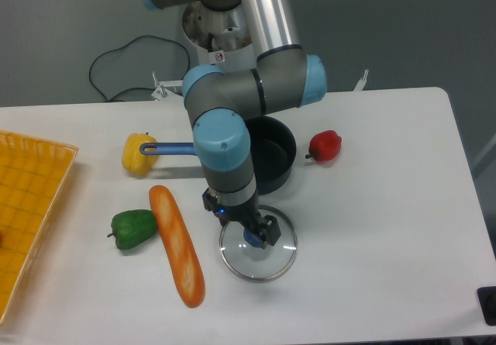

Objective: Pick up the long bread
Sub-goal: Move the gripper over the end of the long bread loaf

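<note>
The gripper (252, 232) hangs just below the centre of the frame, over a round glass lid (258, 244) that lies flat on the white table (387, 229); its dark fingers are open over the lid's blue knob (253, 239), but whether they are touching it cannot be told; nothing is seen lifted in them. The long bread (177, 245) lies on the table at lower left of centre, running diagonally from upper left to lower right, just left of the lid and apart from the gripper; a green pepper (133, 228) rests against its left side; a yellow pepper (137, 153) sits further up, beside the blue handle (167, 149) of a dark pot (271, 155) behind the arm; a red pepper (325, 145) lies right of the pot; an orange basket (27, 205) fills the left edge.
</note>
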Tool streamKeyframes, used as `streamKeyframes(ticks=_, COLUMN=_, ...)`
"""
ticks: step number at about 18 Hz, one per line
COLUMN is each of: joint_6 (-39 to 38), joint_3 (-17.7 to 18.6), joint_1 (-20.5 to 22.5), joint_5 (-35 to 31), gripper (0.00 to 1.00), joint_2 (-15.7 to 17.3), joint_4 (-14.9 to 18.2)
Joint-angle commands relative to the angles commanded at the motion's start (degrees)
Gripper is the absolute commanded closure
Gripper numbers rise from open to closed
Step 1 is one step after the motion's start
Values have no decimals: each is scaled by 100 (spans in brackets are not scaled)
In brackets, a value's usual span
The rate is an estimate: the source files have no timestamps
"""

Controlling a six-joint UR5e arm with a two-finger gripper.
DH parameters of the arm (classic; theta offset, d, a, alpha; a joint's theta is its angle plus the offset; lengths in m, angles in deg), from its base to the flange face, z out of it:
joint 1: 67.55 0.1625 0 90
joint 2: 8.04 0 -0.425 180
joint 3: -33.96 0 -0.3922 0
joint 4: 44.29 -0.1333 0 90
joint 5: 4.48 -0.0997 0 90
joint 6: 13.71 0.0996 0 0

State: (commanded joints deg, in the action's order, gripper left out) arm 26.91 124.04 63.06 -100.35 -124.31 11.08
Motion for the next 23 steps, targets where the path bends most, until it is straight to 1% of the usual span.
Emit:
streamKeyframes(ticks=1, joint_6=-166, joint_3=9, joint_1=-105, joint_5=-62, gripper=0, joint_2=-9, joint_4=-9)
streamKeyframes(ticks=4, joint_6=-729, joint_3=62, joint_1=-177, joint_5=-80, gripper=0, joint_2=-149, joint_4=-26)
streamKeyframes(ticks=7, joint_6=-880, joint_3=62, joint_1=-177, joint_5=-19, gripper=0, joint_2=-141, joint_4=-26)
streamKeyframes(ticks=8, joint_6=-1028, joint_3=62, joint_1=-177, joint_5=-10, gripper=0, joint_2=-141, joint_4=-26)
streamKeyframes(ticks=11, joint_6=-1783, joint_3=53, joint_1=-194, joint_5=-19, gripper=0, joint_2=-193, joint_4=-26)
streamKeyframes(ticks=14, joint_6=-2144, joint_3=35, joint_1=-194, joint_5=-10, gripper=0, joint_2=-255, joint_4=-26)
streamKeyframes(ticks=17, joint_6=-2391, joint_3=-123, joint_1=-299, joint_5=-19, gripper=0, joint_2=-483, joint_4=-26)
streamKeyframes(ticks=19, joint_6=-2593, joint_3=-158, joint_1=-344, joint_5=-10, gripper=0, joint_2=-492, joint_4=-35)
streamKeyframes(ticks=21, joint_6=-2568, joint_3=-184, joint_1=-353, joint_5=51, gripper=0, joint_2=-483, joint_4=-35)
streamKeyframes(ticks=22, joint_6=-2541, joint_3=-298, joint_1=-361, joint_5=234, gripper=0, joint_2=-562, joint_4=-35)
streamKeyframes(ticks=23, joint_6=-2541, joint_3=-473, joint_1=-379, joint_5=480, gripper=0, joint_2=-737, joint_4=-26)
